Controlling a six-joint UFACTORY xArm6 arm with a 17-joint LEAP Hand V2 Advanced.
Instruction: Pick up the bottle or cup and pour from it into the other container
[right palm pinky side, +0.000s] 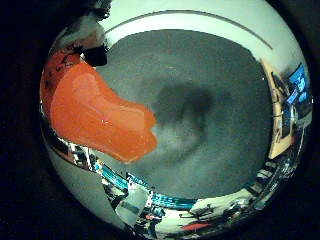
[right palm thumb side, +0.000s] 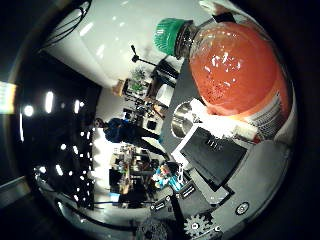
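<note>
Orange liquid is filling the clear plastic bottle (right palm thumb side: 240, 70) almost to its neck, so I judge it fairly heavy for its size, with smooth, slippery walls that may give a little under a squeeze. Its green cap (right palm thumb side: 167, 34) is sitting on the neck, which suggests nothing can pour until that comes off. The wide body, not the neck, looks like the safest place to grip. The bottle is looming very close to the palm, filling much of both palm views. White and black parts of the hand (right palm thumb side: 220, 150) are lying against the bottle's body, but I cannot tell whether the fingers are curling round it or merely resting beside it. A metal cup (right palm thumb side: 182, 117) is standing near the bottle on the dark grey mat (right palm pinky side: 210, 125), beyond the bottle's body.
</note>
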